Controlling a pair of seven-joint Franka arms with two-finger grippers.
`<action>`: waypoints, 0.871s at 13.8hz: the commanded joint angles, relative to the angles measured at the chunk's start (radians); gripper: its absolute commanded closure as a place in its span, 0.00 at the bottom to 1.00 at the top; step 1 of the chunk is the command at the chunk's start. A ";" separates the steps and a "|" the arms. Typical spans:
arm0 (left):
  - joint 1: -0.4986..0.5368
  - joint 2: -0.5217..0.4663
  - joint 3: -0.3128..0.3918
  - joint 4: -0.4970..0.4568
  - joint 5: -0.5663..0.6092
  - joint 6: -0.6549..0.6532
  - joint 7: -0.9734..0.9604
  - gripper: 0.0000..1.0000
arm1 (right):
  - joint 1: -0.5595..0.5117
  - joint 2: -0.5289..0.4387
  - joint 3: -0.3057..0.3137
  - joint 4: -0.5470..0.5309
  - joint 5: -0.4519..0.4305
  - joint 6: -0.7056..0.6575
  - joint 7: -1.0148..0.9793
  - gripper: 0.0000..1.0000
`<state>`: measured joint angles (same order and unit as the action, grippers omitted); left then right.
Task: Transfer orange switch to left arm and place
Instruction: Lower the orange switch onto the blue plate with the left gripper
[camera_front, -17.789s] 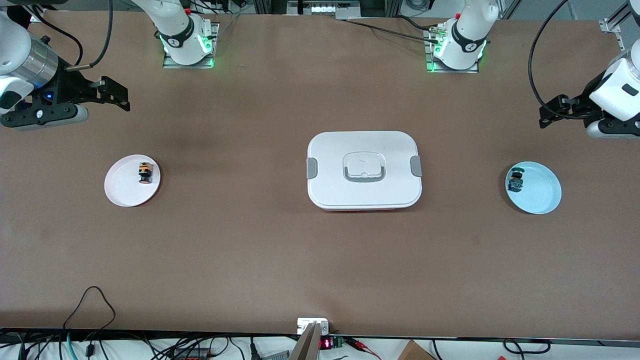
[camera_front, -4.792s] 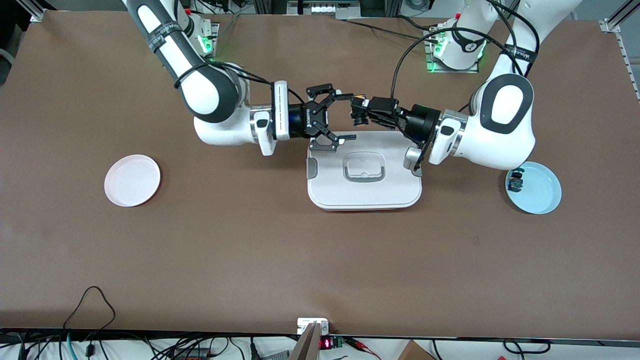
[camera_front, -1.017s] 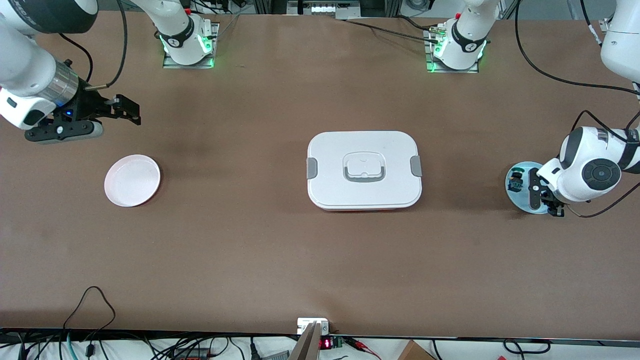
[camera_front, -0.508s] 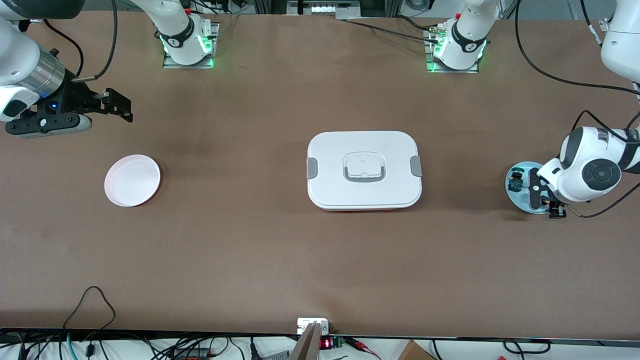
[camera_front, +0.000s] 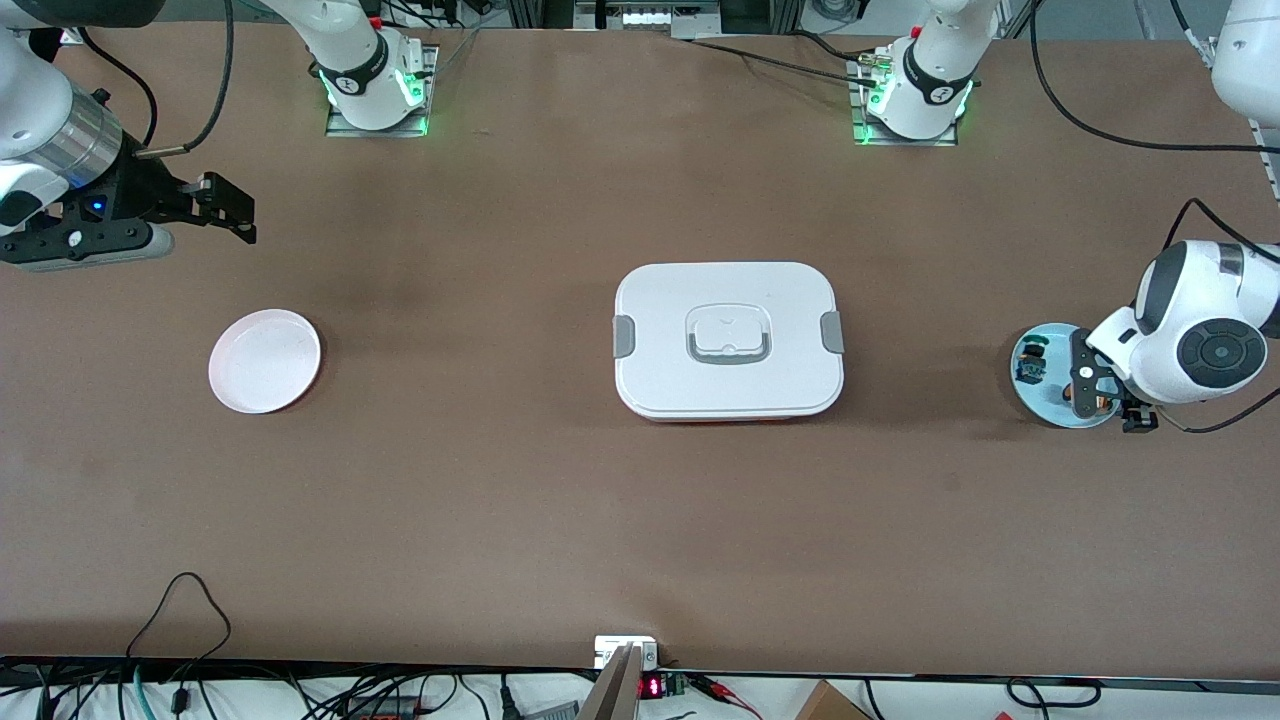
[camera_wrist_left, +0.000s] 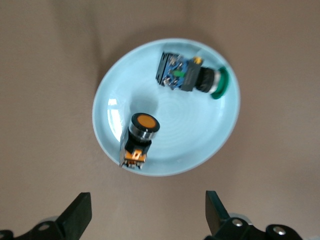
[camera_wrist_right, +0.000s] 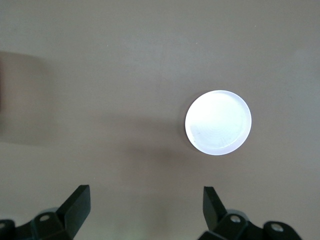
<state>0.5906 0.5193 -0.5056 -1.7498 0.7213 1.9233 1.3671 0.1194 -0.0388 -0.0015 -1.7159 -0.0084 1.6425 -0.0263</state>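
The orange switch (camera_wrist_left: 138, 137) stands upright in the light blue plate (camera_wrist_left: 210, 135), near the rim, and nothing holds it. A small dark blue-green part (camera_wrist_left: 187, 75) lies in the same plate, apart from the switch and close to another bit of the rim. The blue plate (camera_front: 1040, 400) sits at the left arm's end of the table. The left gripper (camera_wrist_left: 147, 212) hangs in the air over that plate, and its 2 fingers (camera_wrist_left: 80, 215) are spread wide with nothing between them. In the front view the big white wrist of the left arm (camera_front: 1200, 335) covers part of the plate. The box (camera_front: 728, 338) sits in the middle of the table with its lid on, well apart from both plates. A pinkish white plate (camera_front: 264, 360) sits at the right arm's end of the table. The right gripper (camera_front: 225, 205) is up in the air over the bare table near that plate, at the right arm's end. In the right wrist view its 2 fingers (camera_wrist_right: 77, 205) are also spread wide, and they hold nothing. The table (camera_front: 500, 500) is brown.
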 joint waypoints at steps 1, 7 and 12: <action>0.002 -0.009 -0.100 0.114 -0.029 -0.195 -0.034 0.00 | 0.009 0.004 -0.005 0.027 -0.007 -0.013 0.008 0.00; 0.000 -0.021 -0.254 0.286 -0.117 -0.576 -0.298 0.00 | 0.011 0.011 -0.003 0.025 -0.002 -0.010 0.028 0.00; 0.000 -0.022 -0.362 0.339 -0.154 -0.703 -0.546 0.00 | 0.012 0.013 -0.002 0.025 -0.002 -0.009 0.020 0.00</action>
<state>0.5890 0.4934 -0.8208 -1.4349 0.5897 1.2711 0.9196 0.1227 -0.0337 -0.0012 -1.7103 -0.0082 1.6465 -0.0183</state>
